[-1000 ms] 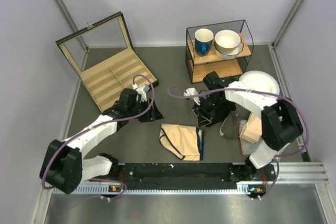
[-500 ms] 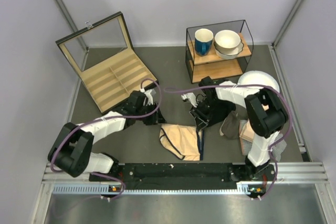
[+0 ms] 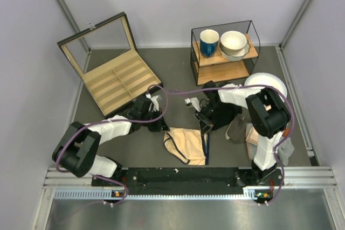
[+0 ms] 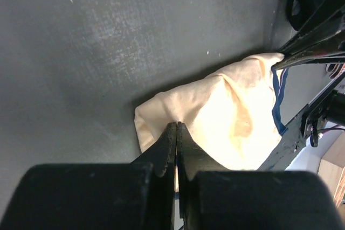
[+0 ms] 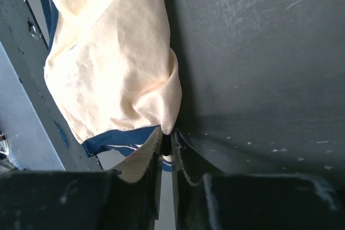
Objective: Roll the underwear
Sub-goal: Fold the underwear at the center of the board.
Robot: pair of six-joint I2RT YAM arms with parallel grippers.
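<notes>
Top external view shows the underwear (image 3: 188, 145) lying on the grey tabletop (image 3: 178, 74), nearer to the arm bases than the shelf (image 3: 199, 57) and a little to the left of it. It is a pale beige cloth with dark blue edging. The edge of it that faces the shelf still lies on the tabletop between the two hands. The left hand (image 3: 163, 127) meets that edge at the corner further left of the shelf, and the right hand (image 3: 204, 129) meets it at the corner more nearly below the shelf. In the left wrist view the two black fingers are pressed flat together with the cloth's edge caught at their tips, so this hand is clenched on the underwear. The cloth runs away from it in soft folds to the other hand's thin fingers (image 4: 302, 52). In the right wrist view the fingers are drawn in to a narrow slit, and a bunched corner of the underwear is pinched in it, blue trim hanging beside them. On the shelf stand a blue cup (image 3: 209, 41) and white bowls (image 3: 233, 42). Just right of the shelf's foot lies a white plate (image 3: 268, 84). Well to the left of the shelf sits an open wooden box (image 3: 116, 82). Nearer the bases than the plate lie a dark cloth (image 3: 236, 129) and a peach cloth (image 3: 260, 132), touching each other.
</notes>
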